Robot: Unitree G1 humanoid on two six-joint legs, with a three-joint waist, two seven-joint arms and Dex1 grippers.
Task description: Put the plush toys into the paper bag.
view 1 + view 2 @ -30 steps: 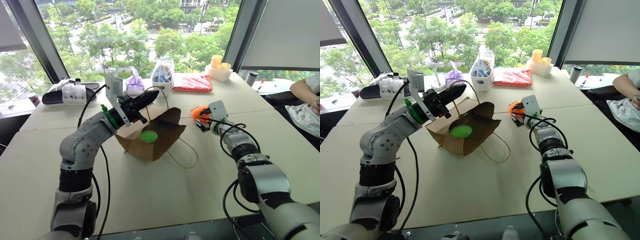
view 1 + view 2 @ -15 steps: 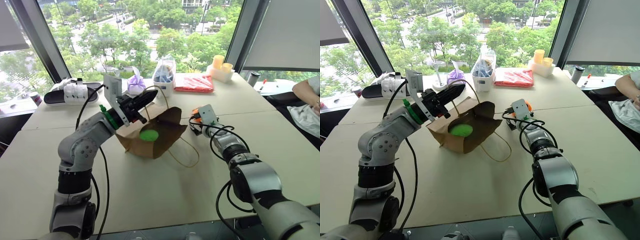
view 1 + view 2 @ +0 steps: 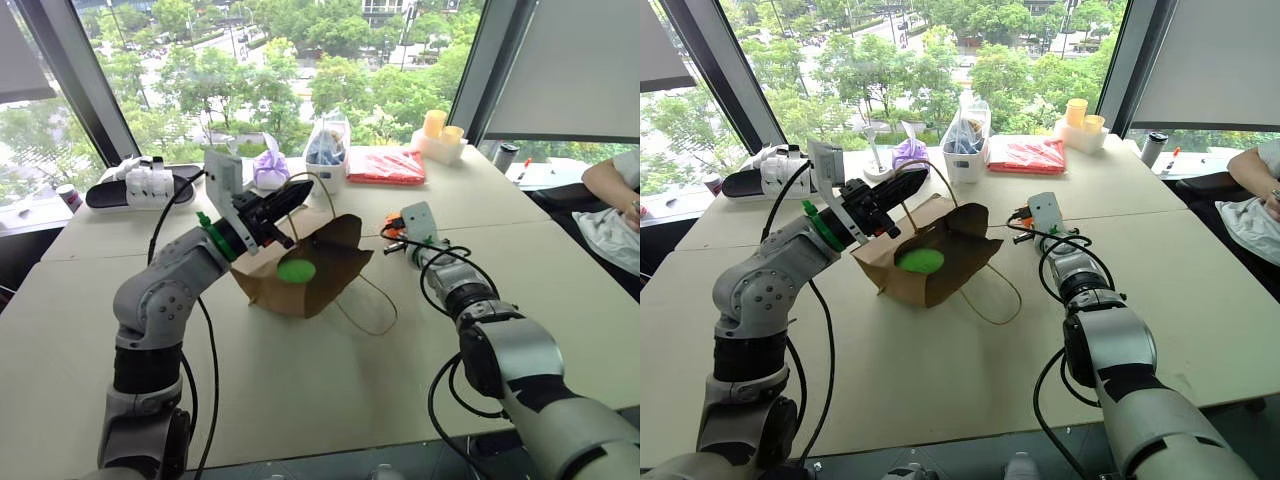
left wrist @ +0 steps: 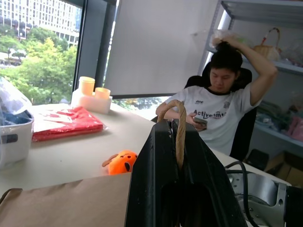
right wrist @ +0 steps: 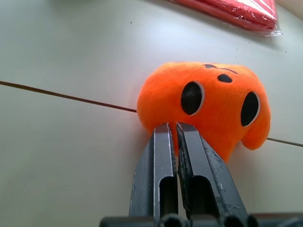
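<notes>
Bag (image 3: 300,275) of brown paper lies on its side, mouth toward the robot, green toy (image 3: 296,270) inside. Left gripper (image 4: 179,124) pinches its cord handle (image 4: 180,132). Right of the bag, bare tabletop (image 3: 330,380) surrounds the orange toy (image 5: 208,106); right gripper (image 5: 171,126), fingers closed together, touches its fur.

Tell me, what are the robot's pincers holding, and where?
The left pincer pinches the paper bag's cord handle, lifting it. The right pincer has shut empty against the lower edge of the orange plush toy.
</notes>
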